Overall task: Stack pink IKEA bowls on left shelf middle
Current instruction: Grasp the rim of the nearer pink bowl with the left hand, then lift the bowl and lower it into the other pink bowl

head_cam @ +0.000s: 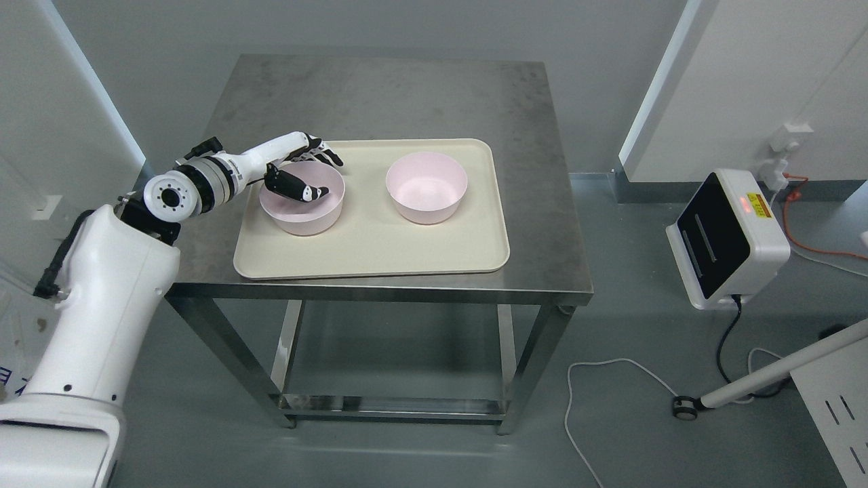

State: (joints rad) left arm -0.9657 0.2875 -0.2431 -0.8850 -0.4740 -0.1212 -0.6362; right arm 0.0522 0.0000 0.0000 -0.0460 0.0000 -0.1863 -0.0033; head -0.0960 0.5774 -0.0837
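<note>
A: Pink bowls, where are they?

B: Both on the cream tray (380, 254), which sits on the stainless steel table (407, 95). Left pink bowl (302, 213) is near the tray's left end, right pink bowl (427, 186) towards the middle-right. Both upright, well apart, not stacked.

A: Left hand?

B: Left hand (305, 169) is at the left bowl. Thumb (298, 186) dips inside it; the other fingers (329, 156) reach past the far rim on the outside. So the rim's between thumb and fingers, looks like a pinch on the bowl wall. Bowl seems to rest on the tray, can't tell if it's lifted at all.

A: Arm?

B: White left arm (102, 298) comes up from lower left, w/ the wrist over the table's left edge.

A: Right hand?

B: Out of view.

A: Anything else abt the room?

B: White box w/ a black front and an orange label (729, 237) on the floor at right, cables beside it. Table has a lower rail frame (393, 407), nothing visible on it
</note>
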